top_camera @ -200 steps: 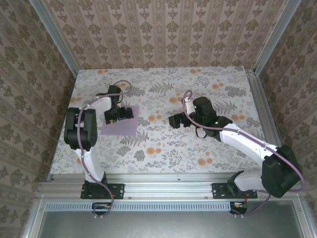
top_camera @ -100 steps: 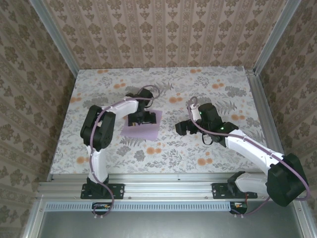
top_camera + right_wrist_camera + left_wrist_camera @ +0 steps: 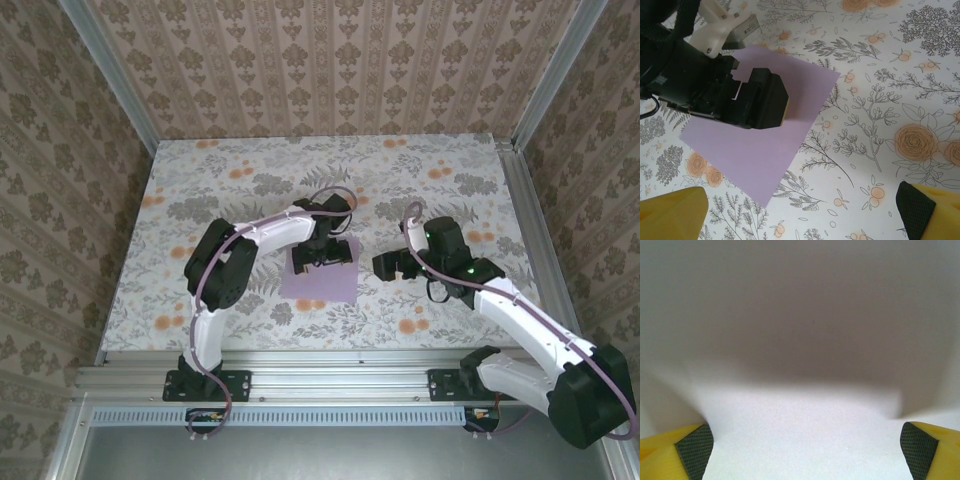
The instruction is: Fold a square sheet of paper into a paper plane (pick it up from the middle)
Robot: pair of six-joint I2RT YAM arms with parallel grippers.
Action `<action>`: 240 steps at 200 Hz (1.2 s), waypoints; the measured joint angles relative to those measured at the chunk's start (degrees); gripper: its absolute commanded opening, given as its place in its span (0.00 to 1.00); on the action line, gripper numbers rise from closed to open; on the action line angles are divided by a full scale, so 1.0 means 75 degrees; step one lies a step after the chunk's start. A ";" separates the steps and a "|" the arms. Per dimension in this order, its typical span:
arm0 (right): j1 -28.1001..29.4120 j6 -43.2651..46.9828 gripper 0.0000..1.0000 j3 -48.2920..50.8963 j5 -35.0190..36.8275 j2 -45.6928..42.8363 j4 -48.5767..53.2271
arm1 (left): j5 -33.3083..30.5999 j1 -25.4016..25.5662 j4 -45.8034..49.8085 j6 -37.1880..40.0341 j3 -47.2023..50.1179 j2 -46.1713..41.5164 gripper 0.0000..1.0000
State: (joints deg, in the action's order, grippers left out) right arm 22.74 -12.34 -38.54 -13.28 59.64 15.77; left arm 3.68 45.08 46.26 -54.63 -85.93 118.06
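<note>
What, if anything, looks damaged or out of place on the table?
Nothing stands out. The square sheet of paper lies flat and unfolded on the table, no tear visible, under the open left tool.

Square sheet of paper (image 3: 765, 165): plain pale lilac. Tabletop (image 3: 880, 75): off-white, printed with grey foliage and orange flowers. Walls (image 3: 330, 60): tan damask in vertical stripes. Left gripper (image 3: 805, 440) and right gripper (image 3: 800, 215): yellow fingers (image 3: 660, 460), dark cross-hatched pads (image 3: 917, 445).

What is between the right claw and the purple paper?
Nothing but bare flowery table. A narrow strip of it separates the right gripper from the sheet of paper, as the top view and the right wrist view show.
</note>
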 measured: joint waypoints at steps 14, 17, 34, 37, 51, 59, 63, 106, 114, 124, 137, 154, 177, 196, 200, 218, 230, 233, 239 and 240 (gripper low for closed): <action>-0.0017 -0.0003 1.00 0.0006 -0.0064 -0.0058 0.0055 | 0.0058 0.0067 0.0000 -0.0242 0.0000 -0.0003 1.00; -0.0026 -0.0003 1.00 0.0009 -0.0070 -0.0064 0.0073 | 0.0061 0.0082 0.0000 -0.0294 0.0000 -0.0003 1.00; -0.0050 -0.0012 1.00 0.0023 -0.0125 -0.0105 0.0131 | 0.0119 0.0172 -0.0032 -0.0600 0.0009 -0.0015 1.00; -0.0047 -0.0012 1.00 0.0023 -0.0131 -0.0105 0.0143 | 0.0125 0.0184 -0.0044 -0.0638 0.0017 -0.0020 1.00; -0.0055 -0.0070 1.00 0.0044 -0.0216 -0.0117 0.0154 | 0.0192 0.0242 -0.0248 -0.0933 0.0172 -0.0131 1.00; -0.0055 -0.0131 1.00 0.0058 -0.0262 -0.0117 0.0157 | 0.0230 0.0254 -0.0297 -0.1026 0.0242 -0.0195 1.00; -0.0055 -0.0157 1.00 0.0064 -0.0297 -0.0117 0.0160 | 0.0233 0.0271 -0.0289 -0.1072 0.0248 -0.0210 1.00; -0.0044 -0.0635 1.00 0.0230 -0.0597 -0.0152 0.0154 | 0.0143 0.0277 -0.0137 -0.0880 -0.0020 -0.0230 1.00; -0.0026 -0.0836 1.00 0.0251 -0.0609 -0.0157 0.0154 | 0.0117 0.0251 -0.0137 -0.0761 -0.0044 -0.0294 1.00; 0.0009 -0.1055 1.00 0.0251 -0.0609 -0.0154 0.0152 | 0.0093 0.0219 -0.0108 -0.0577 -0.0041 -0.0443 1.00; 0.0134 -0.1358 1.00 0.0248 -0.0574 -0.0117 0.0157 | 0.0000 0.0169 -0.0079 -0.0286 -0.0017 -0.0711 1.00; 0.0487 -0.1664 1.00 0.0099 -0.0402 0.0128 0.0274 | -0.0128 0.0050 -0.0087 0.0353 0.0157 -0.1259 1.00; 0.1128 -0.2002 1.00 -0.0396 0.0064 0.0612 0.0568 | -0.0277 -0.0169 -0.0108 0.1483 0.0449 -0.1967 1.00; 0.1667 -0.2285 1.00 -0.0906 0.0586 0.1081 0.0720 | -0.0463 -0.0361 -0.0265 0.2407 0.0956 -0.2669 1.00; 0.1746 -0.2346 1.00 -0.0982 0.0670 0.1154 0.0734 | -0.0469 -0.0411 -0.0338 0.2538 0.1093 -0.2789 1.00; 0.2090 -0.2626 1.00 -0.1413 0.1058 0.1728 0.0819 | -0.0259 -0.0813 -0.0813 0.3249 0.2229 -0.3768 1.00; 0.2221 -0.2742 1.00 -0.1635 0.1215 0.2066 0.0892 | -0.0099 -0.1116 -0.0930 0.3570 0.2739 -0.4167 1.00; 0.2264 -0.2774 1.00 -0.1740 0.1279 0.2200 0.0933 | -0.0058 -0.1183 -0.0973 0.3646 0.2856 -0.4243 1.00; 0.2320 -0.2815 1.00 -0.1874 0.1358 0.2372 0.0965 | 0.0017 -0.1338 -0.1032 0.3803 0.3072 -0.4406 1.00; 0.2346 -0.2824 1.00 -0.1918 0.1390 0.2451 0.0985 | 0.0038 -0.1378 -0.1049 0.3844 0.3136 -0.4450 1.00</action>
State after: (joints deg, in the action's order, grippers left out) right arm 40.34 -33.52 -52.93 -2.85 78.02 23.16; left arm 3.97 34.74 38.39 -25.80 -62.41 84.68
